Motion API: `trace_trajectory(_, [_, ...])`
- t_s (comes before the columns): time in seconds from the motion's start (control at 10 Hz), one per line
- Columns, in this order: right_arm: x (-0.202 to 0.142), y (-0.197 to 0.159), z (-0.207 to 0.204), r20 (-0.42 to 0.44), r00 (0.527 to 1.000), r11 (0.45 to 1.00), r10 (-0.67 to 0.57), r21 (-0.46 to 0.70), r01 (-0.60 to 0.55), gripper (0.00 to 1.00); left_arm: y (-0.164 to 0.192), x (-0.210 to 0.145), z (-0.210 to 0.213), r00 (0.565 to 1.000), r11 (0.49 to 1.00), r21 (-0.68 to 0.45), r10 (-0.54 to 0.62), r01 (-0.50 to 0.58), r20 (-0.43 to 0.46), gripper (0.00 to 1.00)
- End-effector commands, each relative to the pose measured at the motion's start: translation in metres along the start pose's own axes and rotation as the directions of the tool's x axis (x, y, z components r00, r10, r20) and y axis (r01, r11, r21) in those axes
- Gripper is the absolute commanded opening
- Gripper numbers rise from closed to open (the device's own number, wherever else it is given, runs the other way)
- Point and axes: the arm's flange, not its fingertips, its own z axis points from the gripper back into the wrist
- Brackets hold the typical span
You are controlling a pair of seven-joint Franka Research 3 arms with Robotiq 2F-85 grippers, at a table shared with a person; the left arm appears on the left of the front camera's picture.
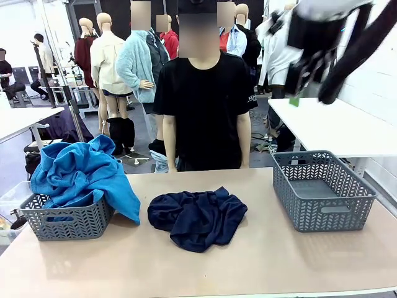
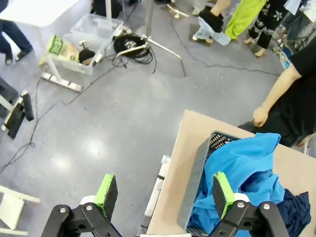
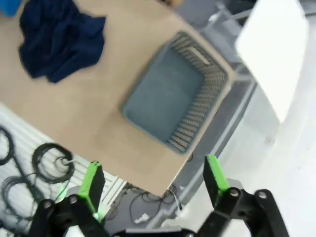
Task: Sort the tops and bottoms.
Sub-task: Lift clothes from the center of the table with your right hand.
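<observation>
Right arm (image 1: 322, 37): white shell, black gripper body, thick black sleeve-like cable cover, small green patch at finger end. Blurred in front view.

Left gripper (image 2: 165, 195): black linkage frame, round silver pivot screws at joints, bright green pads (image 2: 106, 195) on flat fingers, white collar behind pads.

Right gripper (image 3: 153, 182): same build; black links, silver screws, green pads (image 3: 92, 182).

Person (image 1: 201, 105): black short-sleeved t-shirt, small white print on one sleeve.

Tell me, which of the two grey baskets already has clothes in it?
The basket on the robot's left: bright blue tops are heaped in it and spill over its rim. The basket on the right has nothing inside.
</observation>
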Motion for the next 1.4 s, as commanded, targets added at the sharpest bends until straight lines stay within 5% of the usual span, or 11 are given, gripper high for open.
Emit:
trace_trajectory(0.0, [0.035,0.015,-0.042,0.002,1.0,0.998,0.016,0.064,-0.016,1.0,0.011,-0.007,0.012,0.999,0.999,-0.024,0.029,-0.028,0.014,1.0])
trace_trajectory(0.2, [0.047,0.042,-0.098,0.027,0.993,0.988,-0.119,0.099,0.116,1.0,0.0,0.0,0.0,1.0,1.0,0.0,0.0,0.0,0.0,1.0])
trace_trajectory(0.4, [0.03,0.039,-0.132,-0.088,0.951,0.948,-0.297,0.091,0.304,1.0,0.0,0.0,0.0,1.0,1.0,0.0,0.0,0.0,0.0,1.0])
trace_trajectory(0.5, [0.054,0.044,-0.11,-0.016,0.993,0.988,-0.118,0.101,0.119,1.0,0.0,0.0,0.0,1.0,1.0,0.0,0.0,0.0,0.0,1.0])
trace_trajectory(1.0, [0.056,0.046,-0.109,-0.01,0.99,0.986,-0.139,0.094,0.14,1.0,0.0,0.0,0.0,1.0,1.0,0.0,0.0,0.0,0.0,1.0])
trace_trajectory(1.3, [0.139,0.044,-0.158,-0.006,0.994,0.948,0.112,0.301,-0.105,1.0,0.0,0.0,0.0,1.0,1.0,0.0,0.0,0.0,0.0,1.0])
